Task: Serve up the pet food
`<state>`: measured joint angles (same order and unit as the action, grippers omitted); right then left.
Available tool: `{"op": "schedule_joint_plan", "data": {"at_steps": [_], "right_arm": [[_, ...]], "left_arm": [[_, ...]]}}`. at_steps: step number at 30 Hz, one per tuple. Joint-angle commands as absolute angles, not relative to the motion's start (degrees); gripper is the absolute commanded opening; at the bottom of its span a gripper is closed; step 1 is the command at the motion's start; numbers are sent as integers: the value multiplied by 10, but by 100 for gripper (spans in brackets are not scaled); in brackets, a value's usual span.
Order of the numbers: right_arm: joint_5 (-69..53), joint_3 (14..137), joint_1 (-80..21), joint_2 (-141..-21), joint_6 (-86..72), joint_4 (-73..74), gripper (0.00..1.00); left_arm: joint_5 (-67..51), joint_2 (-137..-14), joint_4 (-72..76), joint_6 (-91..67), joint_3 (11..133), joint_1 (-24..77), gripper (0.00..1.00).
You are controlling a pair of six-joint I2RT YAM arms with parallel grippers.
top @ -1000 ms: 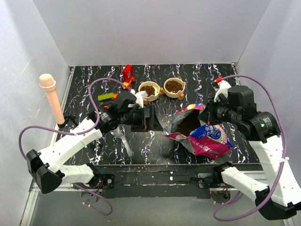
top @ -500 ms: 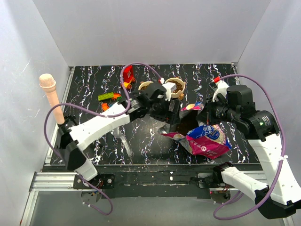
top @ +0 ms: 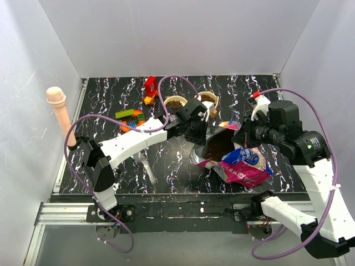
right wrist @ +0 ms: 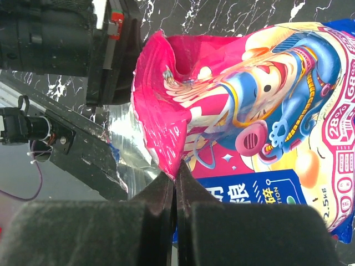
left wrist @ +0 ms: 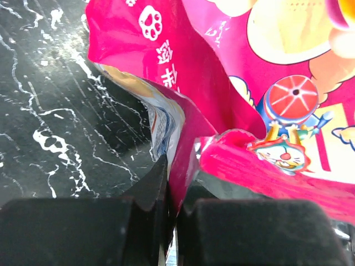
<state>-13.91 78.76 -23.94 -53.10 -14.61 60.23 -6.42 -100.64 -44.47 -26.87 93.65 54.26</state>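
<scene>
Looking down from the top camera, the black marbled worktop carries the pet food bag, which lies right of centre. Its mouth gapes toward the back-left, so the brown kibble shows inside. The left fingers sit at the left lip of that mouth and the right fingers at its right lip. How tightly either pair grips cannot be told from up here. Just behind the left wrist stand two tan bowls. The left bowl has brown kibble in it, and the right bowl is partly hidden by the arm. A red block and a green block lie further left. A pink microphone-shaped prop stands upright at the worktop's left edge.

From the left wrist, the left fingers are pressed together on a thin fold of the pet food bag. The magenta film rises straight up out of the pinch. A white paw print and a small cartoon figure show on the crumpled plastic, and the bare worktop fills the left side.

From the right wrist, the right fingers are likewise clamped together on the magenta rim of the pet food bag. Its front, printed with a blue cartoon animal, spreads off to the right. The left arm's black wrist is at the upper left, just beside the bag's rim.
</scene>
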Motion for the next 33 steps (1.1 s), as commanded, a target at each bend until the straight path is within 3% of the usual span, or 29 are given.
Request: {"op": "schedule_joint_plan", "data": {"at_steps": [1,8,11,17,21,28,33], "right_arm": [[-238,834,-244,-528,-161,519,1],[-149,921,-317,-629,-215,549,1],[-82,988,-391,-691,-228,593,13],[71,1098,-466,-779,-270,736,50],[141,1098,-499,-788,-309,787,55],[103,961,-496,-692,-279,725,59],[5,921,-466,-658,-220,697,42]], "left_arm": [[26,-933,-472,-329,993,541,0],[190,-851,-544,-427,1050,541,0],[236,-850,-600,-488,1097,541,0],[257,-881,-642,-548,1171,542,0],[241,-893,-614,-555,1179,541,0],[240,-892,-632,-573,1162,541,0],[288,-880,-663,-590,1161,541,0]]}}
